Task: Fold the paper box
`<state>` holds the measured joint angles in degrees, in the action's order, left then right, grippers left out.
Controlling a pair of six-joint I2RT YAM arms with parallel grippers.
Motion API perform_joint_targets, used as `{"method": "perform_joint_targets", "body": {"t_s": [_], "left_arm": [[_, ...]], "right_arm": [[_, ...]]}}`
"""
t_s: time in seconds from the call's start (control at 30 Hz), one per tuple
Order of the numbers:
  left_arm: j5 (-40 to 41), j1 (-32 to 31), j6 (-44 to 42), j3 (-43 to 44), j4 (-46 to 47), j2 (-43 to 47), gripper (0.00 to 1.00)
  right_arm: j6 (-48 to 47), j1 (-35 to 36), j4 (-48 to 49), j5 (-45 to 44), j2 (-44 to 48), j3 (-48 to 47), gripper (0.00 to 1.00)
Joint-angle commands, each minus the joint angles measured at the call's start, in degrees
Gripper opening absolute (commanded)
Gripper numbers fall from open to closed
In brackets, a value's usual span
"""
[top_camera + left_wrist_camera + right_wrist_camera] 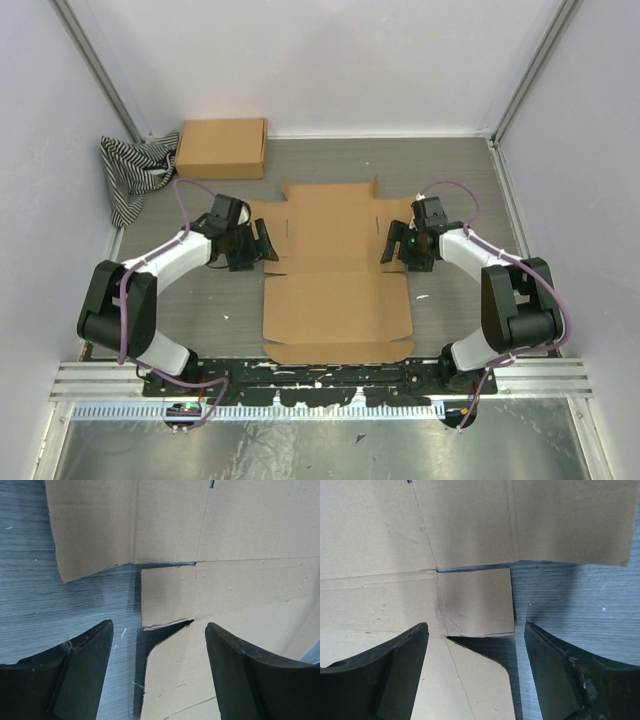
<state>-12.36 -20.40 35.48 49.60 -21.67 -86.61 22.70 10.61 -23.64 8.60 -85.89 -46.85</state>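
You have the paper box (335, 290), a plain brown corrugated cardboard die-cut sheet, lying flat and unfolded at the middle of the grey wood-grain table (450, 170), flaps spread out, between your two arms. Your left gripper (264, 243) sits at the sheet's left edge, jaws spread wide with nothing held; in its wrist view the black fingers (85, 650) frame a small square side tab (167, 597). Your right gripper (392, 243) mirrors it at the right edge, equally wide and empty, framing the matching tab (477, 602) there. In the far left corner a closed brown cardboard box (221, 148) stands just beside a crumpled black-and-white striped cloth (135, 170), well apart from the sheet.
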Motion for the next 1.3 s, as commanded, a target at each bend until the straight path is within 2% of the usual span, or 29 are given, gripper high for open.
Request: {"method": "perform_joint_targets", "body": {"t_s": [0.0,0.5,0.83,1.03,1.13,1.27], "left_arm": [[0.0,0.0,-1.2,-0.3,1.2,-1.7,0.81],[-3.9,-0.5,0.1,0.4,2.5,-5.7,0.76],[-4.8,-2.1,0.7,2.8,1.8,-7.0,0.61],[-4.3,-2.7,0.9,4.2,-0.3,-4.6,0.56],[-4.0,-3.3,1.2,4.9,-0.4,-4.0,0.49],[-4.5,-3.9,1.2,6.2,-0.5,-5.5,0.32]], "right_arm": [[0.0,-0.2,2.9,1.3,-1.1,0.1,0.82],[0.0,0.1,3.0,2.9,-2.5,0.0,0.80],[-0.4,0.4,2.7,3.2,-2.4,-0.4,0.76],[-0.2,0.7,2.9,3.4,-2.2,-0.4,0.76],[0.0,1.0,3.0,3.5,-2.1,-0.5,0.75],[0.2,1.2,2.9,3.2,-1.9,-0.5,0.74]]}}
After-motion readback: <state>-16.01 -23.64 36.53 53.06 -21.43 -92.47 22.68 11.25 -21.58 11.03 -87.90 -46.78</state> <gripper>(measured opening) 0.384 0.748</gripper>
